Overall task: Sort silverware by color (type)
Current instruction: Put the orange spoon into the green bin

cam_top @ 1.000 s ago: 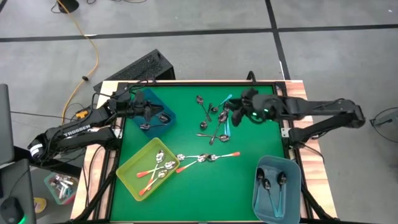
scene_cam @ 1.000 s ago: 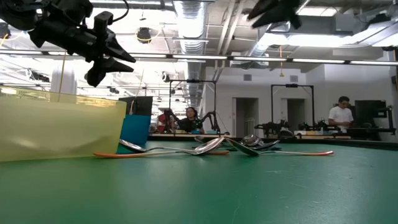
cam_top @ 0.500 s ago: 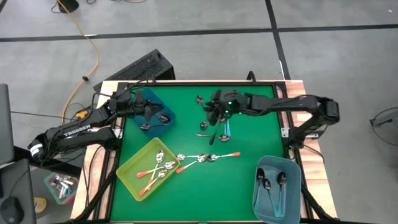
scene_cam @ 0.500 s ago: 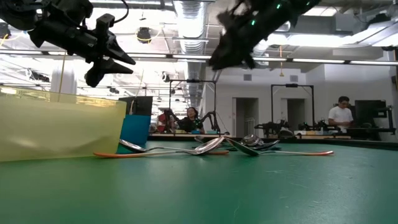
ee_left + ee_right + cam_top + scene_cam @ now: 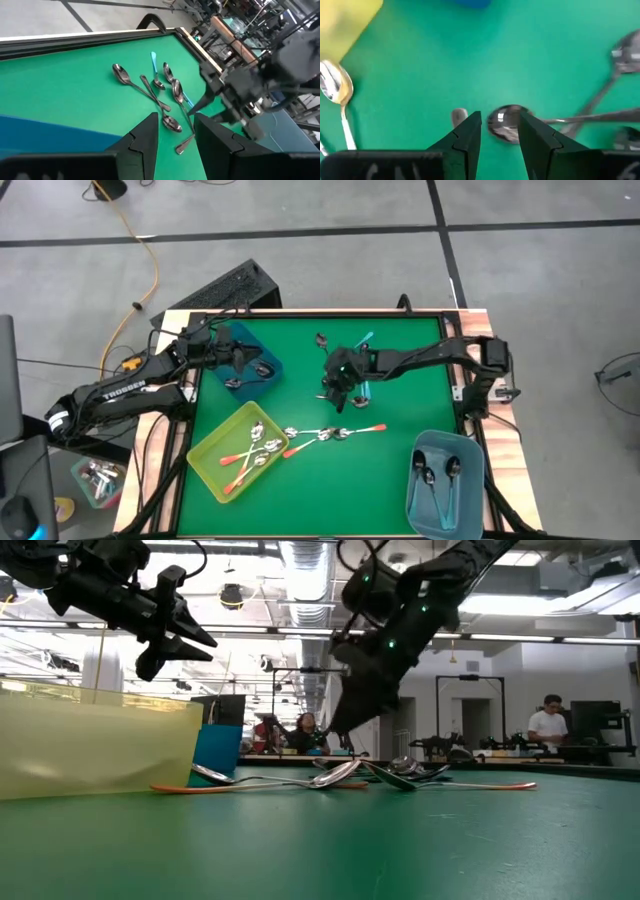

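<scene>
1. three open plastic bins: yellow-green bin (image 5: 213,463) holds about three orange-red-handled silver spoons (image 5: 248,455); pale blue bin (image 5: 472,490) holds three dark teal-handled spoons (image 5: 438,477).
2. right gripper (image 5: 334,383), fingers parted and empty, over the loose dark grey metal spoons (image 5: 336,383) at the far middle.
3. left gripper (image 5: 243,362), fingers parted and empty, over the dark blue bin (image 5: 272,369).

You see green table mat (image 5: 400,470); yellow bin (image 5: 207,462) with orange-red-handled spoons (image 5: 240,457); dark blue bin (image 5: 268,372); light blue bin (image 5: 416,489); teal-handled spoon (image 5: 364,340); dark grey spoons (image 5: 145,87).
</scene>
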You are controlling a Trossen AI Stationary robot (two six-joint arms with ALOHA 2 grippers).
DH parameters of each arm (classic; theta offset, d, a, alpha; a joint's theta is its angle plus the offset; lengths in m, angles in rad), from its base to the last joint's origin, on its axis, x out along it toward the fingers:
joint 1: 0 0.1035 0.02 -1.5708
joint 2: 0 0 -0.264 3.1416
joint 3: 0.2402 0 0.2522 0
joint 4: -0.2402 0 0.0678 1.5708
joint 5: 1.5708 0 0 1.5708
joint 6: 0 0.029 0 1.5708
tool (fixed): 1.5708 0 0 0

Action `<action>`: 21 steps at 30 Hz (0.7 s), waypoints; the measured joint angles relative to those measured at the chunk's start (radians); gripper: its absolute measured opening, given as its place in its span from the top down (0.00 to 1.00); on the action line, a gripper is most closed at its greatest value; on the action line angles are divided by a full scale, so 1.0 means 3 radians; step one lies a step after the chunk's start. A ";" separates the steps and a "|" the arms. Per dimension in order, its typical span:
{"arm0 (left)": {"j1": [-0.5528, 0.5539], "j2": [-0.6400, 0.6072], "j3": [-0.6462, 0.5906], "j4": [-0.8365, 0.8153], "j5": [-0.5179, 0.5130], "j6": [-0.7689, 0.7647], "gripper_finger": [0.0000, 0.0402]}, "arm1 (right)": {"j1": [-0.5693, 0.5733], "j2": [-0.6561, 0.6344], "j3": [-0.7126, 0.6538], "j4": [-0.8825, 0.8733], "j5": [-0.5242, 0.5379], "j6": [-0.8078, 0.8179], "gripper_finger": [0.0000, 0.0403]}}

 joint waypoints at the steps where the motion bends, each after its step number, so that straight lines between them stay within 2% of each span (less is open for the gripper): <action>1: 0.0000 0.0000 0.0000 0.0000 0.0000 0.0000 0.73 | 0.0019 0.0031 -0.0002 -0.0044 0.0001 -0.0002 0.66; 9: 0.0000 0.0000 0.0000 -0.0024 -0.0081 0.0023 0.73 | 0.0052 0.0157 0.0003 0.0068 0.0032 -0.0035 0.66; 15: -0.0001 0.0000 0.0000 -0.0036 -0.0079 0.0036 0.73 | 0.0065 0.0157 0.0006 0.0058 0.0216 -0.0542 0.66; 21: -0.0001 0.0000 0.0000 -0.0152 -0.0039 0.0035 0.73 | 0.0150 0.0074 0.0010 -0.0400 -0.0029 -0.0701 0.66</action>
